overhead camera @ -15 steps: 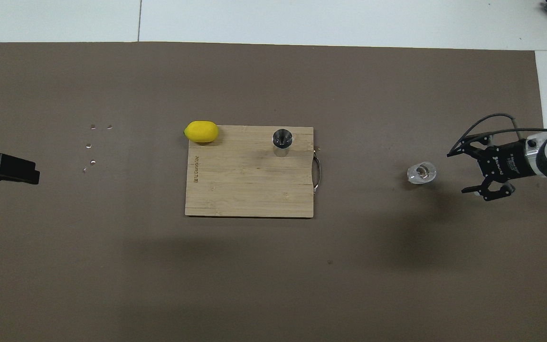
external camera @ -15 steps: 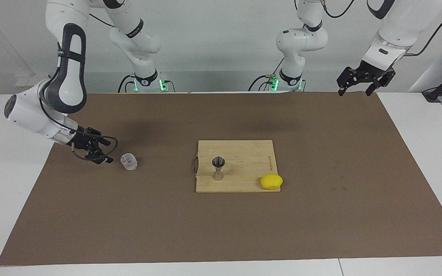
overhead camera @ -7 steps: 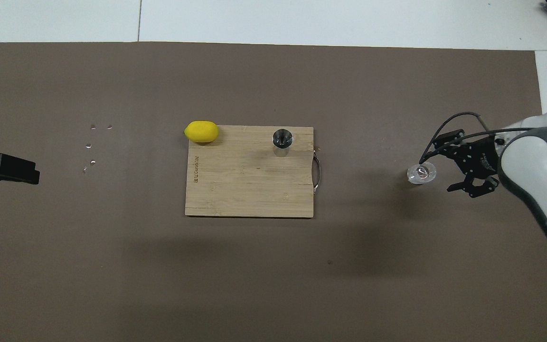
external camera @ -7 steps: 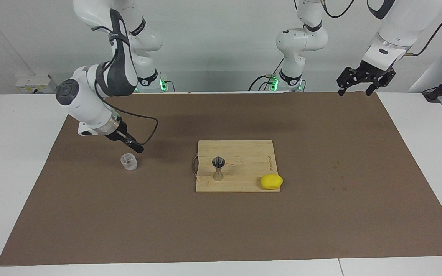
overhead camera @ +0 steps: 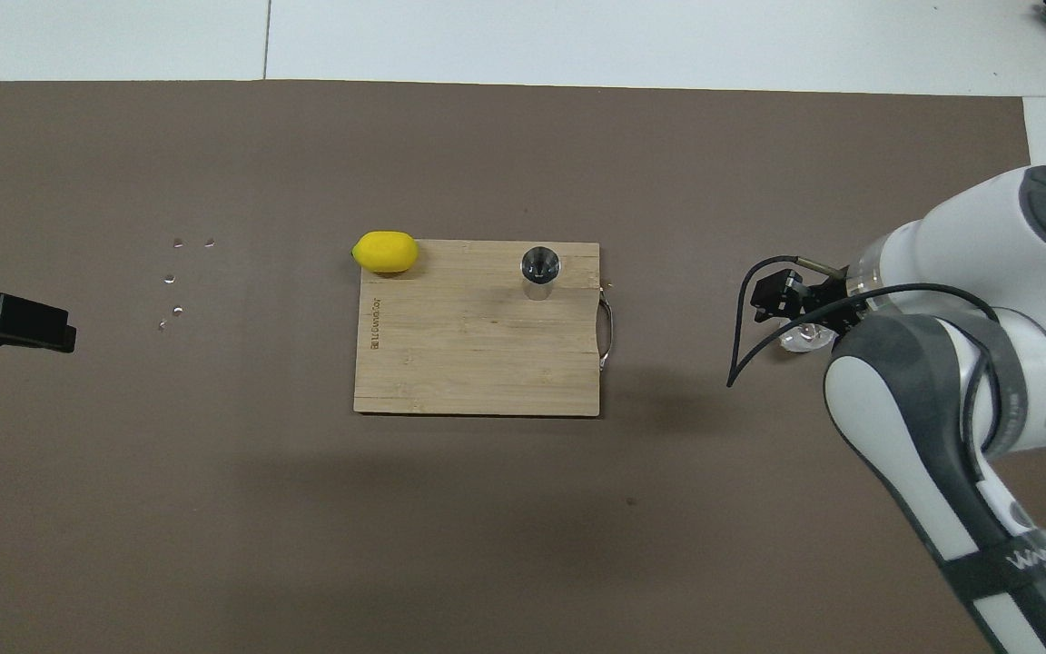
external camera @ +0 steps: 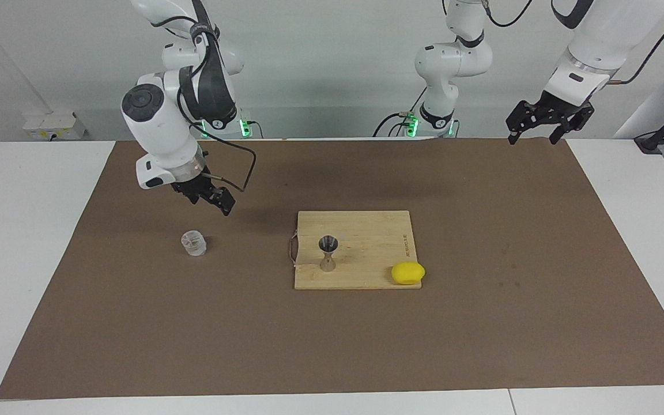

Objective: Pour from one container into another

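**Right arm poised above glass tumbler as jigger waits on board**

In the facing view, the right gripper point(external camera: 212, 199) hangs in the air at centre-left of the frame, just above and clear of the clear glass tumbler point(external camera: 193, 242), which stands upright on the brown mat point(external camera: 332, 346) covering the counter point(external camera: 26, 230). Its fingers stand wide apart and hold nothing. From overhead, the same gripper point(overhead camera: 795, 304) partly covers the tumbler point(overhead camera: 804, 339) at the right of the frame.

At mid-frame lies a wooden cutting board point(external camera: 366, 230), its metal handle point(external camera: 293, 249) turned toward the tumbler. The metal jigger point(external camera: 327, 253) stands upright on the board near the handle; a yellow lemon point(external camera: 407, 272) rests at the board's lower right corner, overhanging the edge.

The left gripper point(external camera: 545, 124) waits at the upper right of the facing view, over the mat's edge, fingers spread and empty.
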Motion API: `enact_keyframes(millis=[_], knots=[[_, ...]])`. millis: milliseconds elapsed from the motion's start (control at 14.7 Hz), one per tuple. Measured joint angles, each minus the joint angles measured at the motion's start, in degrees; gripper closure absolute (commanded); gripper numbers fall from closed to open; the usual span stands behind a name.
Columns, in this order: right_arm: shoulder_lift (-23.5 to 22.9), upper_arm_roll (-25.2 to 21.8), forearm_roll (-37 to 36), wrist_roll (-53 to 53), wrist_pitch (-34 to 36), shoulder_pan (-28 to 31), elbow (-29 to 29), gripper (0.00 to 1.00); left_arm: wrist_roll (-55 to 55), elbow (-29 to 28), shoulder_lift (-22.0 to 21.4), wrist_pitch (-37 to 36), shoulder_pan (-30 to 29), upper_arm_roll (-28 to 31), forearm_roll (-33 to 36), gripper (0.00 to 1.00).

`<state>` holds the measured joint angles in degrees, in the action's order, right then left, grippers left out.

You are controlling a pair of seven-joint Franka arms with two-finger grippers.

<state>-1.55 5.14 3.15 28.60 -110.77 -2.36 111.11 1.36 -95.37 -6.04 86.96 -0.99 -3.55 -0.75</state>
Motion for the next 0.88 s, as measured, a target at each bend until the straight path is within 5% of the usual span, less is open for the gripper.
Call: enact_keyframes(millis=[883], knots=[[3.59,-0.64,-3.58,-10.84,17.78,3.85,-16.76,0.00,0.00,0.00,0.00,0.00,0.00,0.00,0.00,0.00]])
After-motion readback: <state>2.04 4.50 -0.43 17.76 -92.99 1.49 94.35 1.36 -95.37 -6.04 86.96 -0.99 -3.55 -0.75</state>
